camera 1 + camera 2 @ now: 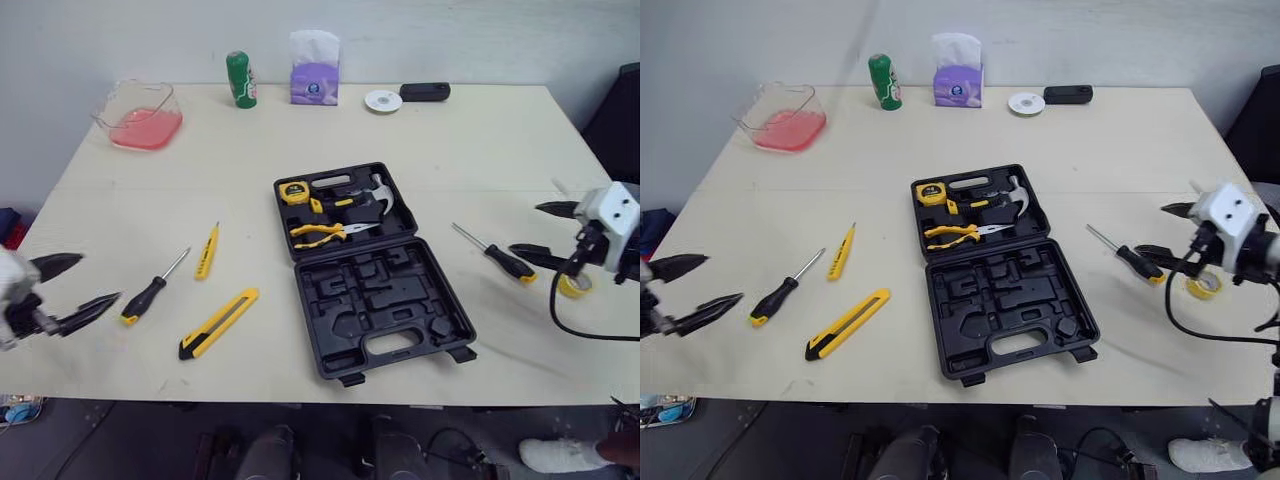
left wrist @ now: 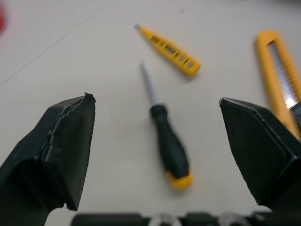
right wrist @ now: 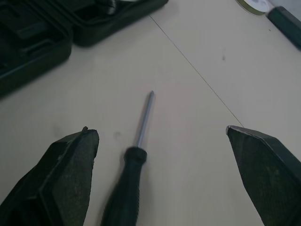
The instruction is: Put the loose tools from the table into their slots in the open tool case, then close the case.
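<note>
The black tool case (image 1: 372, 290) lies open mid-table, its far half holding a tape measure, pliers and a hammer. Left of it lie a yellow tester pen (image 1: 207, 251), a yellow utility knife (image 1: 219, 323) and a black-handled screwdriver (image 1: 152, 290). My left gripper (image 1: 78, 286) stands open just left of that screwdriver, which lies ahead between the fingers (image 2: 66, 150) in the left wrist view. A second black screwdriver (image 1: 497, 254) lies right of the case. My right gripper (image 1: 550, 232) hangs open beside its handle (image 3: 127, 188).
A roll of yellow tape (image 1: 574, 285) sits near the right gripper. Along the far edge stand a clear tub with pink liquid (image 1: 140, 115), a green can (image 1: 240, 79), a tissue box (image 1: 314, 70), a white disc (image 1: 383, 100) and a small black device (image 1: 425, 92).
</note>
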Available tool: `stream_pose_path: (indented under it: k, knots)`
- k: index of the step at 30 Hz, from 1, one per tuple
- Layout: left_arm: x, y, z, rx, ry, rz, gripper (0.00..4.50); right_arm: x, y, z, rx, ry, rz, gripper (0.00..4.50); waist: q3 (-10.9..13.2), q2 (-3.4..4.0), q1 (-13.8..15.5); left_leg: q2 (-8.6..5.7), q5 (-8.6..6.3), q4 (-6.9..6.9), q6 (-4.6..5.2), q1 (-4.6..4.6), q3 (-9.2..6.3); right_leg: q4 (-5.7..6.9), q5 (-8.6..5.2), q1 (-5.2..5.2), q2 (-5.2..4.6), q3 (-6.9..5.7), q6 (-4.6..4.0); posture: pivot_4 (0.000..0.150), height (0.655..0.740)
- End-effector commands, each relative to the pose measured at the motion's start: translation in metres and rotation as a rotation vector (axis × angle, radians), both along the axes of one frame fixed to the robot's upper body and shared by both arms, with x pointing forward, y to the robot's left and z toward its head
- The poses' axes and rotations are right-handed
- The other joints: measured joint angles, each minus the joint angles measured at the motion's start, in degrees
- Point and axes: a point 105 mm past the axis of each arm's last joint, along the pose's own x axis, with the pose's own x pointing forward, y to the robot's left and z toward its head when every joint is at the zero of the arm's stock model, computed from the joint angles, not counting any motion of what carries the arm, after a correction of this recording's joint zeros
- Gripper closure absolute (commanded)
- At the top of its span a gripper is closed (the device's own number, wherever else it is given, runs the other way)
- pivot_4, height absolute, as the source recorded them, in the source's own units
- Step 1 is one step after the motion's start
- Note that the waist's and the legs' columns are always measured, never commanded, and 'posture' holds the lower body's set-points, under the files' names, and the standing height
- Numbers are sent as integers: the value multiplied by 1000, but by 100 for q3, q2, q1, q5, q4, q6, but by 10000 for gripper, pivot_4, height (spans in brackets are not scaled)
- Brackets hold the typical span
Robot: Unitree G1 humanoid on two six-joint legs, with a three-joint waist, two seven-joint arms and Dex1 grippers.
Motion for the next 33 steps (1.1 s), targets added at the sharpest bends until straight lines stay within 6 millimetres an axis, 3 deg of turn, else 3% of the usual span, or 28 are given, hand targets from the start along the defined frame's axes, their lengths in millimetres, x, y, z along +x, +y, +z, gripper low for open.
stream_pose_path:
  k: [1,9,10,12,13,19,20,21,33]
  knots:
    - [5,-31,3,67,-8,-103,487,7,17,9,1,-42,27,0,0,0,-2,0,0,0,0,0,1,0,0,0,1,0,0,1500,7400]
    - [34,-104,-2,68,-10,-258,487,29,44,-9,-11,-6,69,0,0,-1,10,3,0,12,0,-1,1,7,1,1,51,16,0,1500,7400]
    - [39,-109,-4,58,-5,-260,134,30,47,-11,-9,0,77,2447,0,-1,29,5,0,11,-2,0,-1,6,1,1,56,16,0,1500,7400]
    - [45,-120,-8,37,12,-275,5951,33,52,-15,-10,11,95,8335,-1,-3,44,13,-1,13,-2,-3,-1,1,1,1,71,17,0,1500,7400]
    - [47,-124,-12,28,27,-279,9278,34,53,-17,-16,16,101,13474,-1,-3,57,16,-1,15,-3,-6,0,0,2,1,75,17,-1,1500,7400]
    - [57,-145,-25,-15,91,-296,38291,44,53,-21,-66,12,82,44682,-1,-3,54,21,1,19,-5,-4,2,3,2,0,80,20,-1,1500,7400]
    - [58,-147,-27,-14,99,-297,43172,46,53,-23,-70,15,81,45000,-1,-3,62,21,1,20,-5,-4,2,3,2,0,80,21,-2,1500,7400]
    - [59,-150,-29,-19,108,-301,44419,47,53,-24,-69,17,79,45000,-1,-3,68,21,1,21,-5,-4,2,3,2,1,79,21,-2,1500,7400]
    - [84,-183,-56,-54,197,-243,44419,55,60,-44,-108,48,64,45000,-1,-4,131,22,1,31,-5,-9,-2,4,2,3,82,18,-2,1500,7400]
